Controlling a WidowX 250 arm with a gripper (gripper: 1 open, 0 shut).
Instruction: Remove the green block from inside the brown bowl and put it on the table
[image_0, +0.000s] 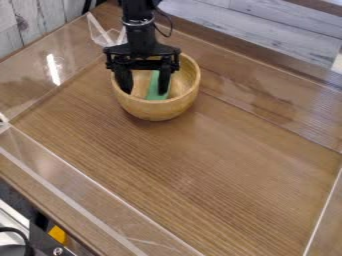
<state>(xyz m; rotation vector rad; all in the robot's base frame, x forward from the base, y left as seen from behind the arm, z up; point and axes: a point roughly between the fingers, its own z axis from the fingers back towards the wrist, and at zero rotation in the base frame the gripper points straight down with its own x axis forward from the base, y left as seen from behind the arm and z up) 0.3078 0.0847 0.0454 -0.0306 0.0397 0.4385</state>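
The fingers (143, 78) stand spread wide inside the brown bowl (155, 100), straddling the green block (160, 88), which leans against the inner wall. Best to sink until both pads flank the bar squarely, then pinch across its narrow width before lifting toward the bench (201, 170).

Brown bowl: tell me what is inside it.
Inside the brown bowl lies the green block, with the open gripper lowered over it, one finger on each side. The fingers cover part of the block and the bowl's floor.
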